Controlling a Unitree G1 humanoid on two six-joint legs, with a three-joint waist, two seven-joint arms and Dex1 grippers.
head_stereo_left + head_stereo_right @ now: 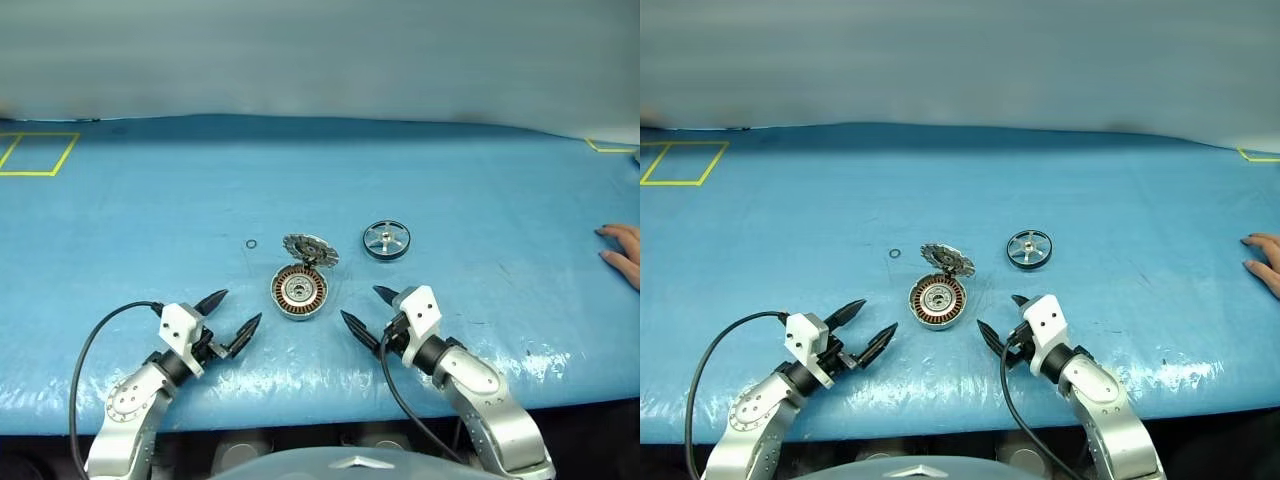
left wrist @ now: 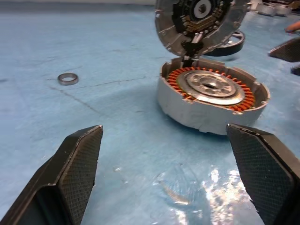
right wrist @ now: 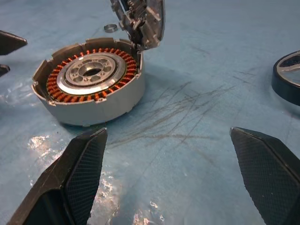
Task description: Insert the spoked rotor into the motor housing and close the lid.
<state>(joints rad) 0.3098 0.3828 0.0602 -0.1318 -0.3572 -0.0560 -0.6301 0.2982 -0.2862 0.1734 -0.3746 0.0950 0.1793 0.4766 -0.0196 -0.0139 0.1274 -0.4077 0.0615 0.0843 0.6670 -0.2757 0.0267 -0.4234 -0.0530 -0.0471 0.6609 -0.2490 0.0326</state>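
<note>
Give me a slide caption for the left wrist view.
Open left gripper facing the motor housing, lid hinged up, a small ring lying nearby.

The two head cameras looked forward and down over a blue table (image 1: 150, 220). Each wrist camera peered low and close between its own fingers. All views shared the motor housing (image 1: 299, 293) ahead of both grippers.
</note>
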